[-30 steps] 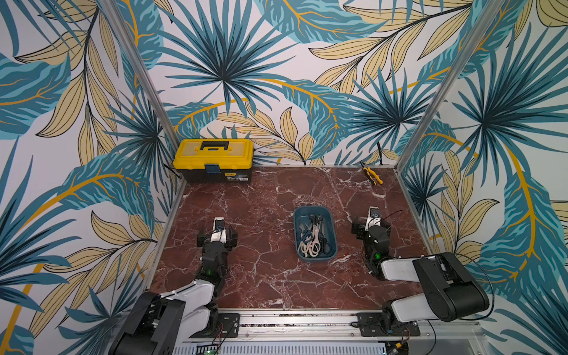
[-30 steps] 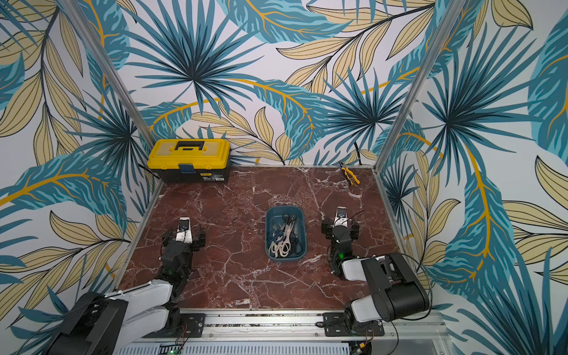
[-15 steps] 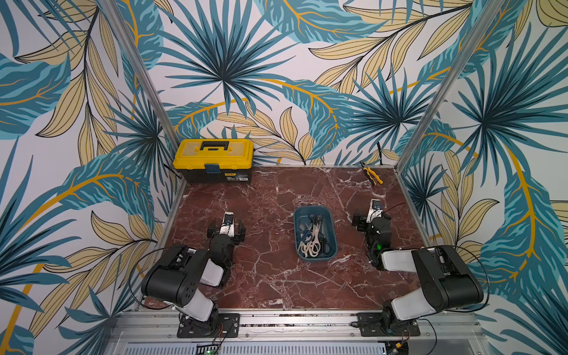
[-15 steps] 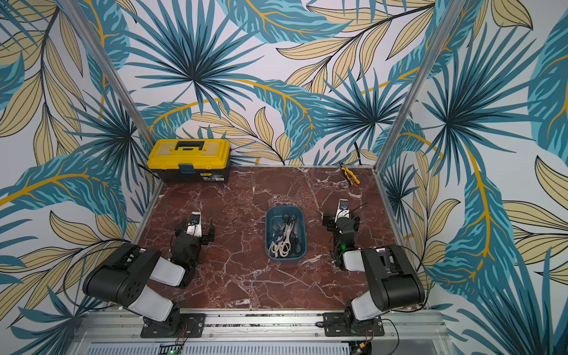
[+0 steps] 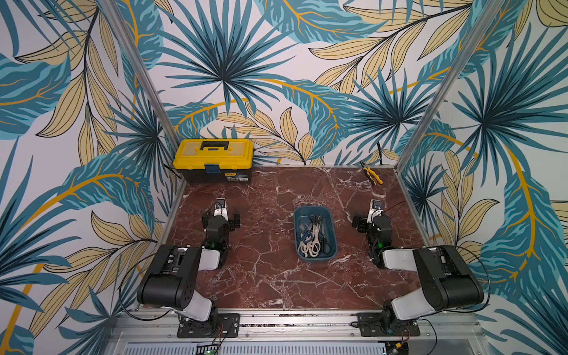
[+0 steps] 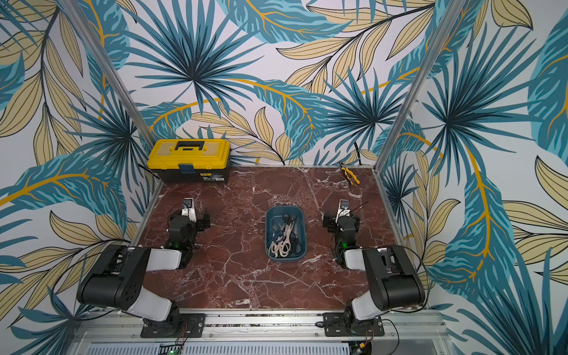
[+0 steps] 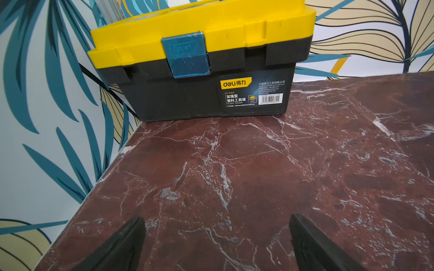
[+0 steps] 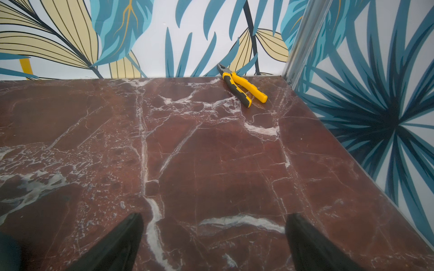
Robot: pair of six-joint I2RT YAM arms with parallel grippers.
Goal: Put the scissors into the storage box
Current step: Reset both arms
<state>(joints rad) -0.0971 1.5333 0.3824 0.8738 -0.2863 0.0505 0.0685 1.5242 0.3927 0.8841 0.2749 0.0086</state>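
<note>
The left gripper (image 7: 216, 219) hangs low over the bare marble tabletop (image 7: 234, 164), jaws spread wide and empty, with the yellow toolbox (image 7: 202, 58) ahead of it against the wall. The right gripper (image 8: 215, 215) is equally wide and empty, and the yellow-handled pliers (image 8: 244, 90) lie far ahead near the corner post. Between the two grippers sits the storage box (image 5: 316, 259), with the scissors (image 5: 313, 235) heaped inside. No pair shows outside it, so the task looks finished. The scissors look stiff, light and slick along the blades; the pivot or handles would hold best. There is open marble all round the box, and a wall runs close on each gripper's outer side.
</note>
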